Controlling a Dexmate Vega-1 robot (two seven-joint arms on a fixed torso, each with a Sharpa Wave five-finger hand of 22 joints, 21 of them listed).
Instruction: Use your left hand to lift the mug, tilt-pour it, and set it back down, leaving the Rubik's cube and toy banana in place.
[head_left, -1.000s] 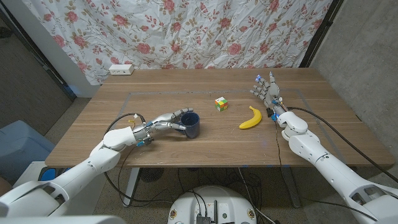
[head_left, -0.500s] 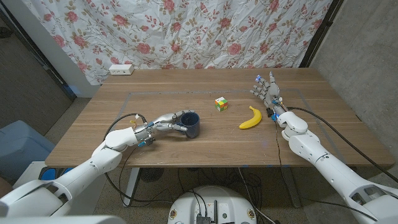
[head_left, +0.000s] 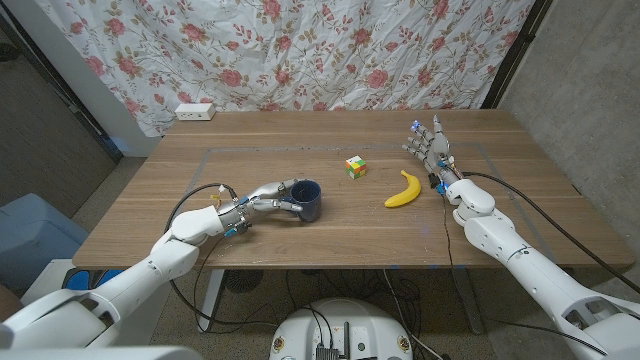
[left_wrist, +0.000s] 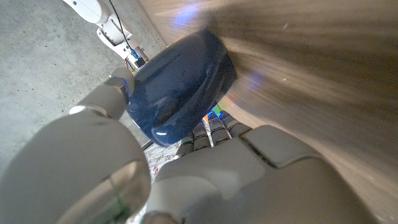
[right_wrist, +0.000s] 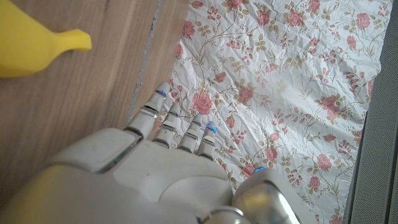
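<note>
Two robot hands in view: left robot hand (head_left: 268, 195) open around blue mug (head_left: 307, 201) on counter (head_left: 180, 180); right robot hand (head_left: 430, 146) empty, fingers spread, beside toy banana (head_left: 403, 189); Rubik's cube (head_left: 356, 167) between.

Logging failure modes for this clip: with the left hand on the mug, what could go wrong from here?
1. The left hand is open around the blue mug's side, not yet holding it; it could slip or tip on lifting.
2. The Rubik's cube and toy banana lie just beyond the mug; a wide tilt-pour swing might knock them.
3. Set down tilted, the mug could topple.
</note>
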